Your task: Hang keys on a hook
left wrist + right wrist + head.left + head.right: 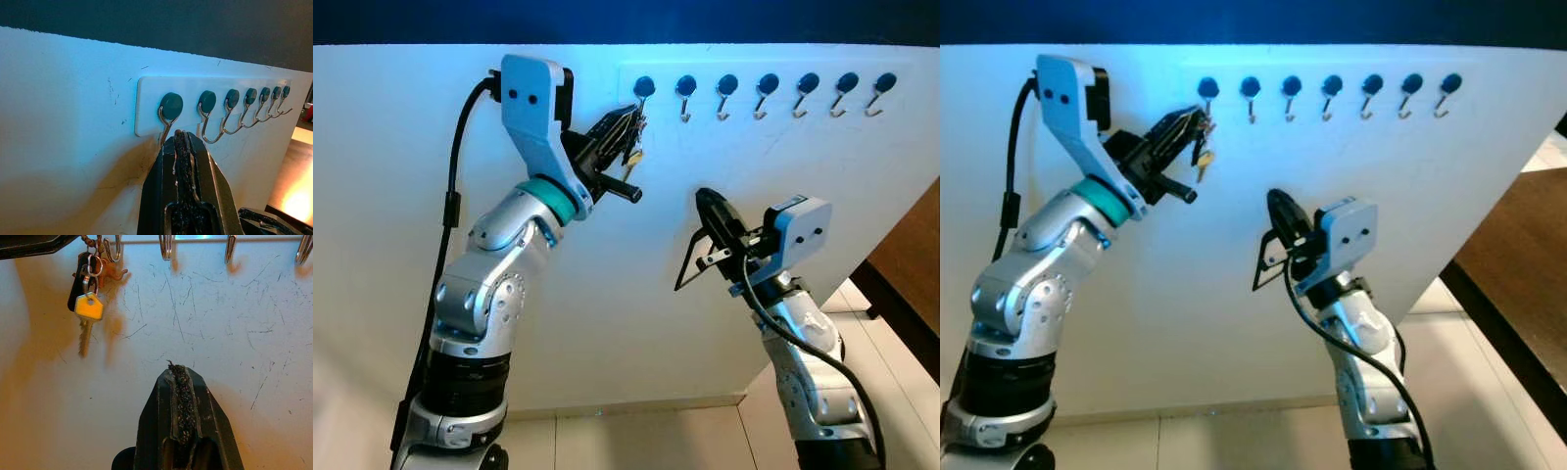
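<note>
A: The left gripper [625, 132] sits in the upper middle of the left eye frame, pinching the bunch of keys [87, 308] against the white wall, right at the leftmost hook [165, 128] of the hook rail [146, 105].

B: And the right gripper [710, 211]?

A: Centre right of the frame, lower down and well apart from the rail. In its wrist view the fingers [182, 421] look pressed together with nothing between them.

B: Are the keys hung yet?

A: Hard to tell. From the right wrist view the yellow-headed key [88, 307] dangles just beside a hook at upper left, but I cannot say whether the ring is over the wire.

B: So which step is this?

A: Seating the ring, I'd judge. Next comes a small move right and up, still holding the keys.

B: Any containers?

A: None. The other six hooks [761, 110] look bare.
</note>
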You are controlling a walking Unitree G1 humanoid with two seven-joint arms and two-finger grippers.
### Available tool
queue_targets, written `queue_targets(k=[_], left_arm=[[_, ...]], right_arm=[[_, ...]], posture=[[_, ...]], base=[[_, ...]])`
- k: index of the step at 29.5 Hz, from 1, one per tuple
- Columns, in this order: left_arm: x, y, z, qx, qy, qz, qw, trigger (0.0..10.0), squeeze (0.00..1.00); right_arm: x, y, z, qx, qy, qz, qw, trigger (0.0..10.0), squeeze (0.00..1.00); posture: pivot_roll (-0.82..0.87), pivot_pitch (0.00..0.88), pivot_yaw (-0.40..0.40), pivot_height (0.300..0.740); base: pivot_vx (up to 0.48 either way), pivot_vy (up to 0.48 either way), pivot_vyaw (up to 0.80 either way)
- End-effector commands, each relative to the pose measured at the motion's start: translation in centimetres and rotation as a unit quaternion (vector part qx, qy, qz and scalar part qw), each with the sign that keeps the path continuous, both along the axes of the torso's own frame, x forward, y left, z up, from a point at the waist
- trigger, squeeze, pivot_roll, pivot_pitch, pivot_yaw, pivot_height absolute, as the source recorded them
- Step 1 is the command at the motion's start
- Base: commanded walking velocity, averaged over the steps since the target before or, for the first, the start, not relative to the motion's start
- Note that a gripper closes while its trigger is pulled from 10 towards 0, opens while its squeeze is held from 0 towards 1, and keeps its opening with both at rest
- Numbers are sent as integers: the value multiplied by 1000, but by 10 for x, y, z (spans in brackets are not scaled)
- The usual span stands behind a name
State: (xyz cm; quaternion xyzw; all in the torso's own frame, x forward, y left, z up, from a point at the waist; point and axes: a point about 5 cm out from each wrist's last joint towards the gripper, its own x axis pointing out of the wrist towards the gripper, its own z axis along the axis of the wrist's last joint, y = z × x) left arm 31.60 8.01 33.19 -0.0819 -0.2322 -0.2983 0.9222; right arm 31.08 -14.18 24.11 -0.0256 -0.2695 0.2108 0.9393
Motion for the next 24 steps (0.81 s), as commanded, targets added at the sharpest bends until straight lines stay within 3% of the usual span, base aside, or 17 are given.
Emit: queue_targets(k=[1,11,24], left_arm=[[-3,-1,6,-4,-12,-4,1000,10000,0],[-11,-4,13,-6,-33,-31,999,10000,0],[-6,-9,3,12,-14,-25,1000,10000,0]], right_arm=[[0,3,-4,-1,7,5,1000,10000,0],[0,3,-5,-1,9,4,1000,10000,0],[0,3,-5,-2,10,3,1000,10000,0]], posture=[[47,97,95,740],[48,102,97,740],[43,105,97,740]], base=[[0,0,0],[0,0,0],[0,0,0]])
